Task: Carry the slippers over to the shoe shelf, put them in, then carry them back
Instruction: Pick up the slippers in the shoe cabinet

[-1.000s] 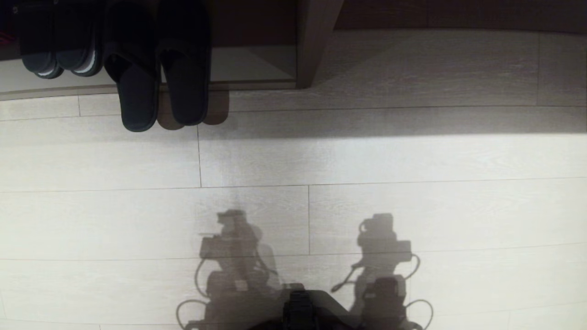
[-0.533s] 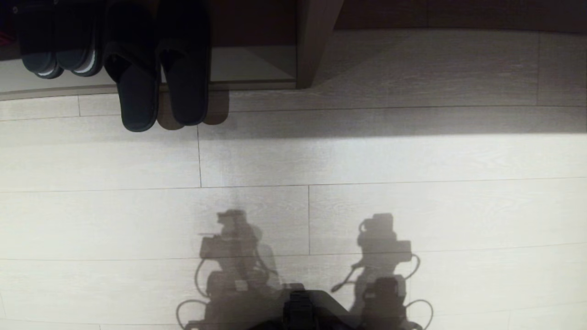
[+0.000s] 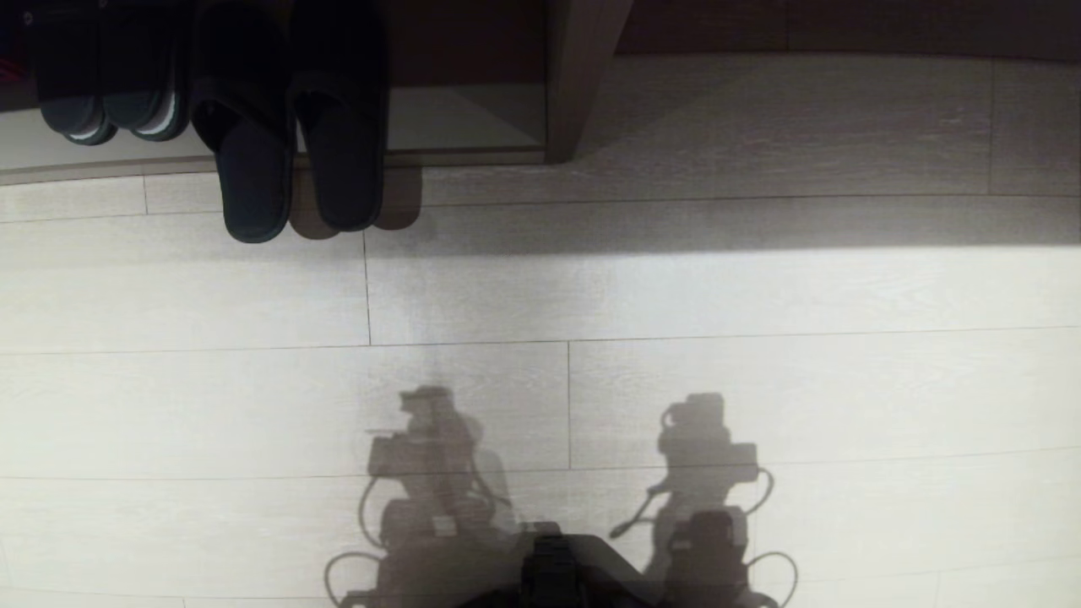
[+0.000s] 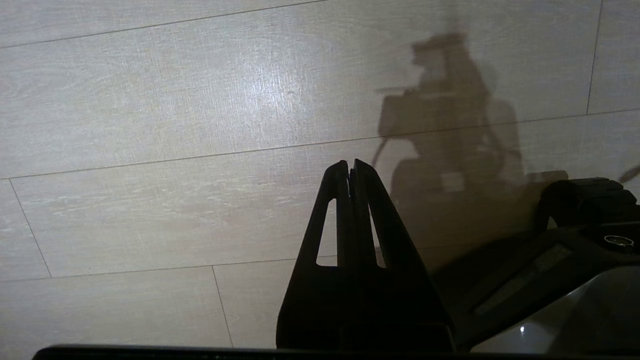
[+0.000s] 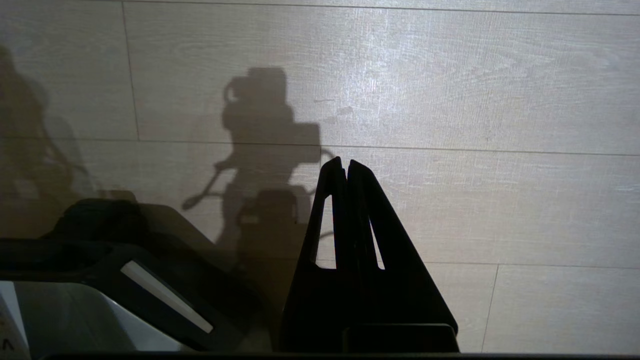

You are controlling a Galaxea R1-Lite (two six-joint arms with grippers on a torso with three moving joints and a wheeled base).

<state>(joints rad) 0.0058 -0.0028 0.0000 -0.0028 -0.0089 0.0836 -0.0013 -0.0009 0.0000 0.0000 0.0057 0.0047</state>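
The left claw [image 4: 351, 167] is pointing at bare plank floor [image 4: 165, 125], its two black fingers pressed together with nothing between them. The right claw [image 5: 343, 165] is doing the same on its side: fingers pressed flat against each other, holding nothing, hanging over pale planks. Beside each claw a corner of the robot's dark base is showing, and both arms are casting their shadows on the floor ahead of the base. In the head view neither arm itself is appearing, only those two shadows.

Farther out, at the far left of the head view, the slippers [image 3: 291, 135] are lying side by side, toes tucked into the shoe shelf [image 3: 473, 118] and open heels sticking out over the edge of its pale base board, above the floor. Just to their left another dark pair with paler sole rims [image 3: 110, 110] is sitting fully on the board. A dark upright panel [image 3: 583, 76] is closing the shelf on its right side.

Nothing has changed over the last second: the slippers, the shadows and the whole view are sitting exactly where they were, and both claws are staying closed. This is looking like a pause with the slippers already placed in the shelf and the robot well apart from them; bringing them back is probably calling for a drive forward and leftward and for opening a claw.
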